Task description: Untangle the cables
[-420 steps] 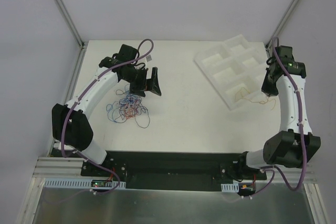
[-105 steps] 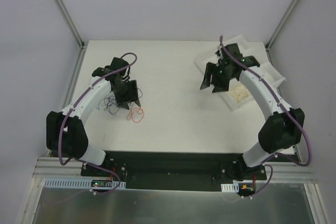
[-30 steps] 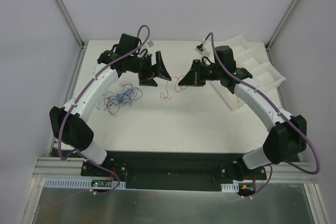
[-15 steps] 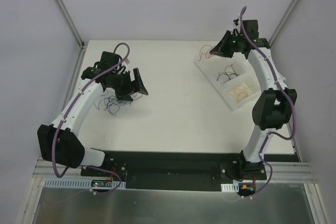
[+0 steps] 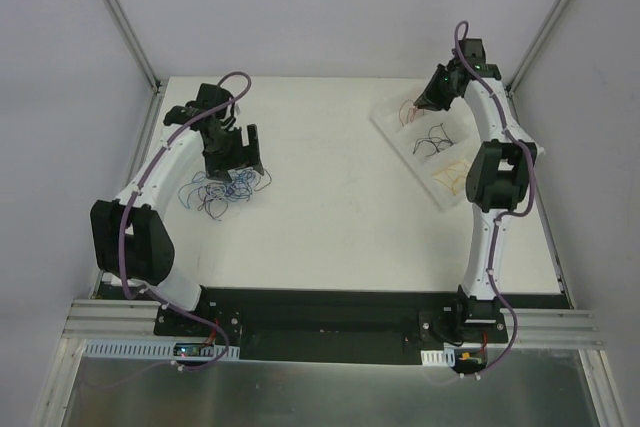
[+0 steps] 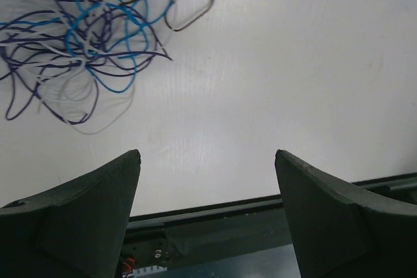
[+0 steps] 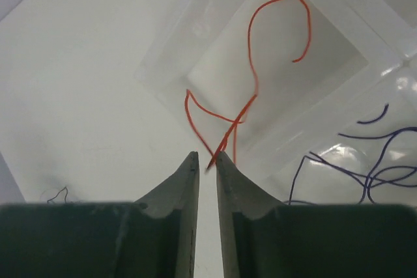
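Note:
A tangle of blue, purple, white and brown cables [image 5: 215, 187] lies on the white table at the left. It also shows at the top left of the left wrist view [image 6: 85, 37]. My left gripper [image 5: 235, 155] hangs just above its far right side, wide open and empty [image 6: 207, 154]. My right gripper [image 5: 420, 104] is over the far-left compartment of the white tray [image 5: 393, 131]. A red cable [image 7: 251, 76] lies in that compartment, also seen from above [image 5: 408, 113]. Its near end sits in the narrow gap of my right gripper [image 7: 207, 155], whose jaws stand slightly apart.
In the tray, a dark purple cable [image 5: 432, 139] fills the neighbouring compartment [image 7: 365, 167] and a yellow cable [image 5: 452, 175] a nearer one. The tray rim [image 7: 166, 60] lies just ahead of my right fingers. The table's black front rail [image 6: 215, 216] shows between my left fingers.
My right gripper has lowered towards the tray and the red cable now lies in the compartment instead of hanging. My left gripper has shifted left and away, over the tangle.

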You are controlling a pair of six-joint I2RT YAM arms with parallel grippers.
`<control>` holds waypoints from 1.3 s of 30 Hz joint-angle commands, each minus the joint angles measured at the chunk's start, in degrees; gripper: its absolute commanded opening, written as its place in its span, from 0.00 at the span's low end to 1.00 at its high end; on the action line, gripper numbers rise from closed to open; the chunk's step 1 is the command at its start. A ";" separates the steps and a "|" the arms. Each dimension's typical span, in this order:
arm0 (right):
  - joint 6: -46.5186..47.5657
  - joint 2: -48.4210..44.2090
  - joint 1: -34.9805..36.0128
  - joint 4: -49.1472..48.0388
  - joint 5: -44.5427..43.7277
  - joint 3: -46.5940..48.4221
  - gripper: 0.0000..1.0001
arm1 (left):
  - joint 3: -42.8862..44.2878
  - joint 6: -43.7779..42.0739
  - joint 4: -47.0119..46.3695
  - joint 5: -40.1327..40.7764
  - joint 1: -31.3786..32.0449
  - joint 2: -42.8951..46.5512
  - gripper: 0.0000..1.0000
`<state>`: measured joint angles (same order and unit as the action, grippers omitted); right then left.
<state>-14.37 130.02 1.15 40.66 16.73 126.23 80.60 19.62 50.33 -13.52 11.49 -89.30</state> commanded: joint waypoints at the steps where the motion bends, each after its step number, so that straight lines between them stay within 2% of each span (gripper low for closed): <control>1: 0.40 5.15 1.40 3.18 -0.48 9.27 0.26 | -0.26 -1.60 2.85 7.71 -4.62 -1.05 0.84; 4: 0.22 7.27 1.84 5.56 0.23 13.42 0.43 | -1.58 -1.86 2.41 11.22 -8.22 -1.32 0.87; 8: 0.22 2.98 2.02 4.25 -0.03 8.00 0.59 | -2.46 -2.83 1.36 12.64 -14.11 -3.07 0.89; 11: 1.01 -1.41 2.02 5.30 0.14 3.42 0.60 | -3.43 -3.36 -1.10 9.23 -18.42 -5.88 0.90; 15: 2.67 -8.00 3.85 6.71 3.65 -4.48 0.61 | -1.41 -3.88 -3.03 4.04 -21.06 -14.75 0.89; 18: 5.13 -14.24 7.36 6.18 4.28 -13.18 0.61 | 1.92 -4.32 -4.18 -2.28 -20.37 -21.77 0.80; 20: 6.37 -19.07 9.65 5.31 4.45 -19.51 0.61 | 3.94 -4.67 -4.10 -3.89 -17.92 -24.51 0.74; 26: 7.16 -30.77 14.23 0.82 5.32 -38.58 0.61 | 4.31 -4.95 -4.44 -3.62 -1.67 -27.60 0.71; 31: 9.18 -35.09 16.69 -0.67 7.17 -47.64 0.61 | -1.48 -0.64 -7.60 -5.46 9.24 -22.87 0.70; 34: 10.41 -36.15 18.01 -3.22 11.03 -52.13 0.61 | -3.60 0.68 -8.58 -5.90 12.85 -18.39 0.73; 39: 12.43 -34.92 21.70 -5.07 13.42 -54.34 0.61 | -5.27 1.65 -8.40 -4.94 13.04 -9.60 0.84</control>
<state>-5.02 96.57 19.86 38.89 26.22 72.18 75.79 19.20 41.80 -18.92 25.98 -108.33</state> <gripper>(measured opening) 0.613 0.808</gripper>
